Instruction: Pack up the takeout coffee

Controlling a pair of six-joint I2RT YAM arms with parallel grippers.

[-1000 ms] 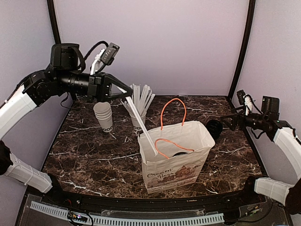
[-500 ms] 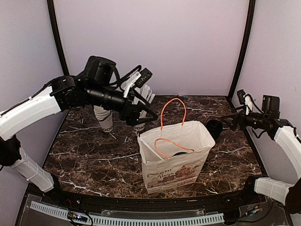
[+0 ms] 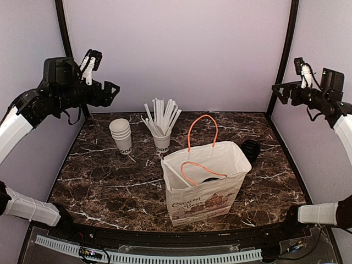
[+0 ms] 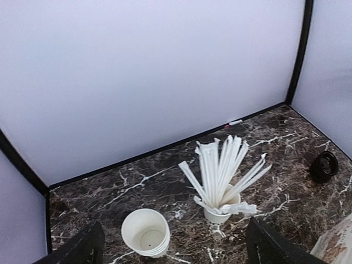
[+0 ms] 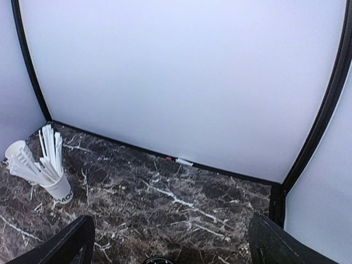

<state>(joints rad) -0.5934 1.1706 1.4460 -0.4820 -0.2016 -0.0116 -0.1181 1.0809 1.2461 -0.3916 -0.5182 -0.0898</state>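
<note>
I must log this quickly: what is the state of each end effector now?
Left end effector: open, holding nothing.
Right end effector: open, holding nothing.

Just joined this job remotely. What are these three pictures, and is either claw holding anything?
Two robot arms, each ending in a two-finger gripper. The wide picture looks down from above and behind them; the other two come from cameras on the wrists. The left gripper and right gripper are raised, open and empty. On the table stand a paper bag with orange handles, a stack of cups, a cup of straws and a black round thing. Something dark sits inside the bag; I cannot tell what.
</note>
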